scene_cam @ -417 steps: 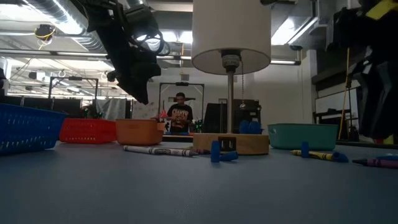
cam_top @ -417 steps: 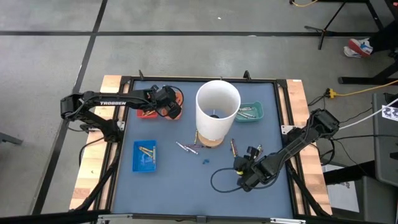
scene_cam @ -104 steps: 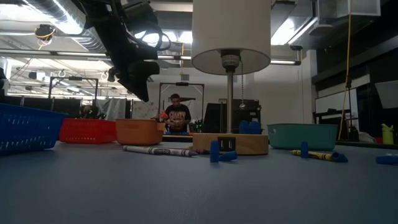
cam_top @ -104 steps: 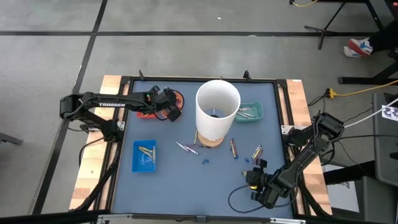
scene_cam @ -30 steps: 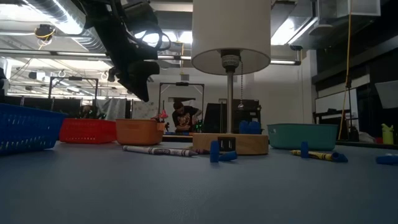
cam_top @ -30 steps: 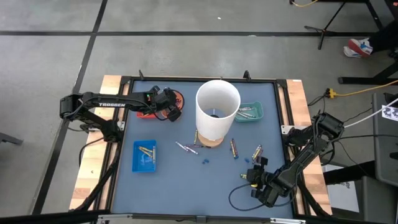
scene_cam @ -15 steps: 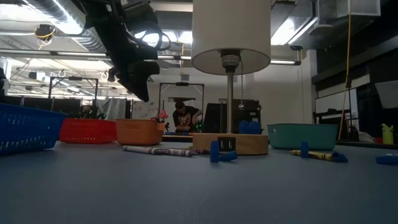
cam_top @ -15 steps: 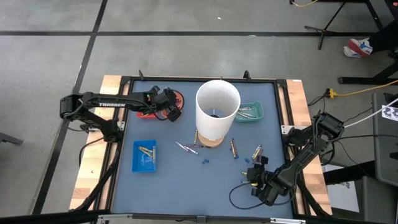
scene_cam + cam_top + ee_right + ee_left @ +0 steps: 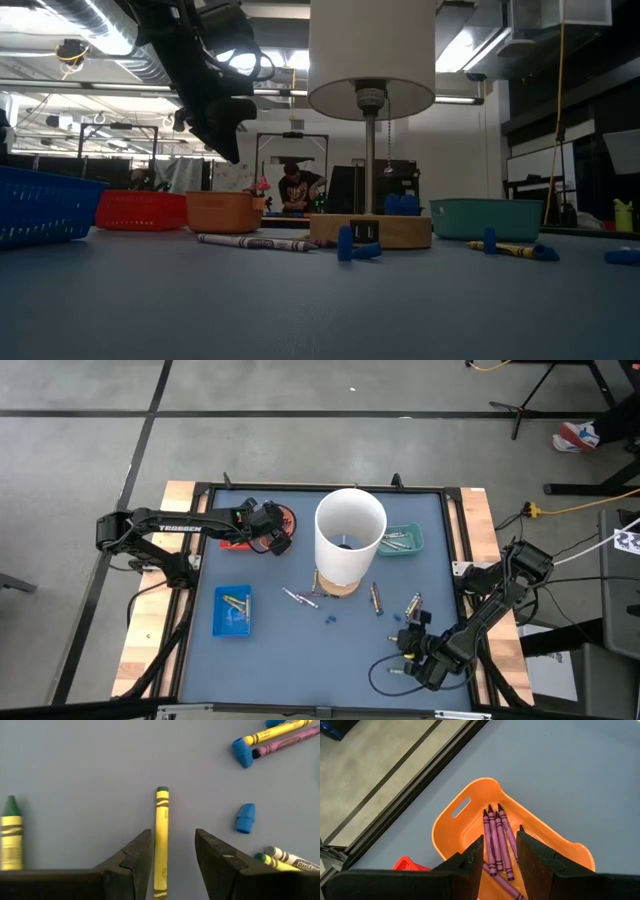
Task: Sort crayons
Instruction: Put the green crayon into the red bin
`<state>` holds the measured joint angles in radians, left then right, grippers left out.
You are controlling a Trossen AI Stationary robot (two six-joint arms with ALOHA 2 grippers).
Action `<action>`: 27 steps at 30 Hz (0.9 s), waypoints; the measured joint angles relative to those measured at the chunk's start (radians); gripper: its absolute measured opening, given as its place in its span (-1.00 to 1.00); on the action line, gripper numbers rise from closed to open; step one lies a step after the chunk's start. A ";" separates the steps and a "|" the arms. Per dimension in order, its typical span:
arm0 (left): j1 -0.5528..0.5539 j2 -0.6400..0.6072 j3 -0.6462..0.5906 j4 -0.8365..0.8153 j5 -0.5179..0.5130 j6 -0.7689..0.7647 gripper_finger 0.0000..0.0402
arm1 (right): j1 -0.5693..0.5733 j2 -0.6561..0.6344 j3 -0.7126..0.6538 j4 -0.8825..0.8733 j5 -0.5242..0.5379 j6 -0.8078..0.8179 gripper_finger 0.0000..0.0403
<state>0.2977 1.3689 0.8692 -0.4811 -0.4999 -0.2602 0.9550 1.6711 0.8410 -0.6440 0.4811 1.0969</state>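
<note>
My left gripper [image 9: 499, 852] hangs open above the orange tray [image 9: 470, 820] at the table's far left, where several purple crayons [image 9: 495, 840] lie on the tray's floor. In the high view it [image 9: 276, 542] covers most of that tray [image 9: 289, 520]. My right gripper [image 9: 170, 847] stands open near the table's front right [image 9: 407, 647], pointing down. A yellow crayon [image 9: 161, 835] lies flat on the table between its two fingers, running along them, with a gap on either side. More loose crayons [image 9: 376, 598] lie around the lamp base.
A tall white cylinder [image 9: 350, 538] on a wooden base [image 9: 335, 586] stands mid-table. Around it are a teal tray [image 9: 402, 540], a red tray [image 9: 235, 542] and a blue tray [image 9: 233, 610]. Blue caps [image 9: 245, 817] and other crayons [image 9: 277, 735] lie near my right gripper.
</note>
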 joint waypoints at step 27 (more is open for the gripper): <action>-0.064 0.000 0.000 -0.001 0.000 -0.003 -0.50 | 0.155 0.157 0.344 0.169 -0.074 -0.157 -0.26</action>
<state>0.2335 1.3689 0.8692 -0.4818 -0.4996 -0.2630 1.1096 1.8281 1.1854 -0.4750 0.4069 0.9401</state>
